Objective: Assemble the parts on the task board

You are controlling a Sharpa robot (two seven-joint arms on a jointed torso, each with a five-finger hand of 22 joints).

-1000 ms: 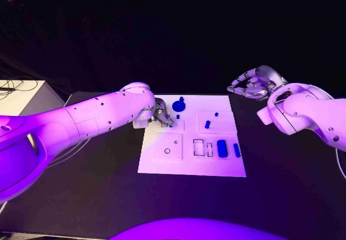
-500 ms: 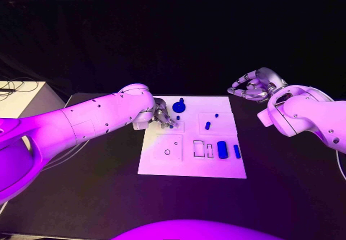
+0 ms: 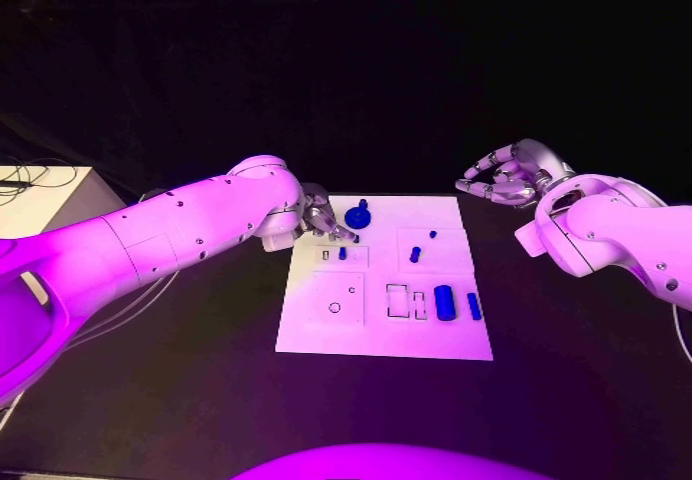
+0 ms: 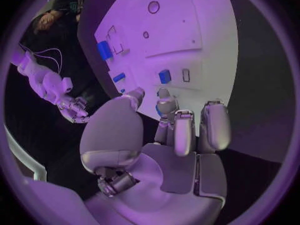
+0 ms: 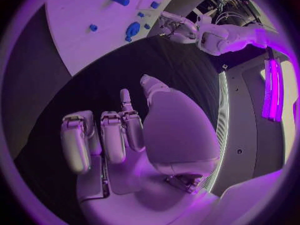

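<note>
Left hand (image 3: 320, 222) is hovering over the board's (image 3: 382, 330) far left, fingers loosely apart; right hand (image 3: 508, 172) is curling on nothing, off the far right.

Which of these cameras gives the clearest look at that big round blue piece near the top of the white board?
The head view: the big round blue piece sits unobstructed at the white task board's far edge, beside the left hand. The right wrist view shows it small and distant. In the left wrist view I cannot pick it out.
</note>
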